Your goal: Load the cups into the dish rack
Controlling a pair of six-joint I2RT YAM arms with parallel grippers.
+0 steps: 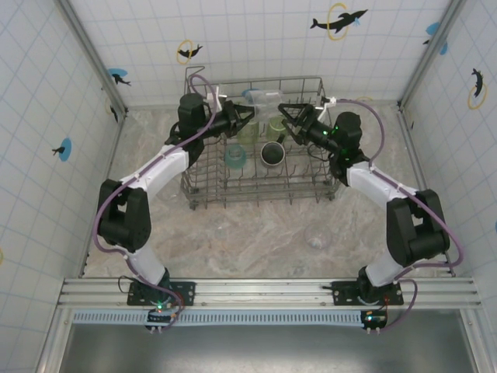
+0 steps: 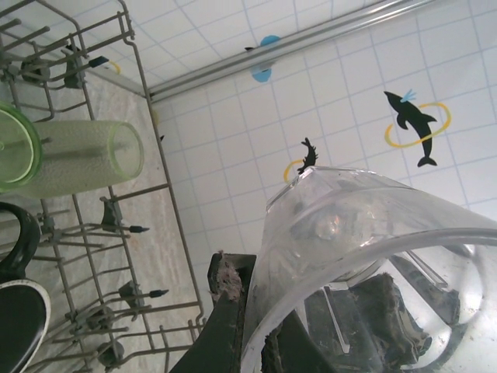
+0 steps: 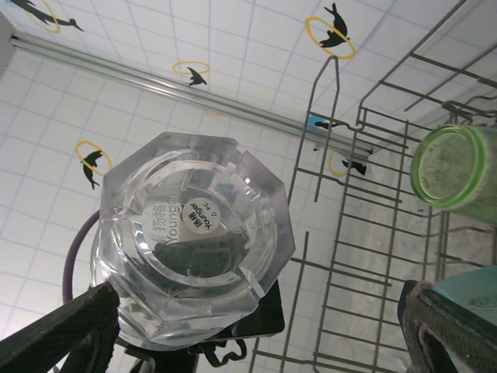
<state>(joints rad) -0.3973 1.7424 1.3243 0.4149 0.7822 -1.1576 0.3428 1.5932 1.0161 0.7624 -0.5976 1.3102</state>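
The grey wire dish rack (image 1: pixel 203 194) stands at the back middle of the table. Inside it are two light-green tumblers (image 1: pixel 276 124), a teal cup (image 1: pixel 235 158) and a black mug (image 1: pixel 272 154). My left gripper (image 1: pixel 247 115) is shut on the rim wall of a clear cup (image 1: pixel 262 97), held above the rack's far side. In the left wrist view the left gripper (image 2: pixel 268 326) pinches that clear cup (image 2: pixel 373 233). My right gripper (image 1: pixel 286 115) faces it, open. In the right wrist view the right gripper (image 3: pixel 256 334) stands wide, with the clear cup's base (image 3: pixel 194 241) near its left finger (image 3: pixel 62 334).
Another clear cup (image 1: pixel 316 241) stands on the marble table in front of the rack, to the right. Tiled walls close in the back and both sides. A green tumbler (image 2: pixel 78 155) stands upright among the rack tines, beside the black mug (image 2: pixel 15 311).
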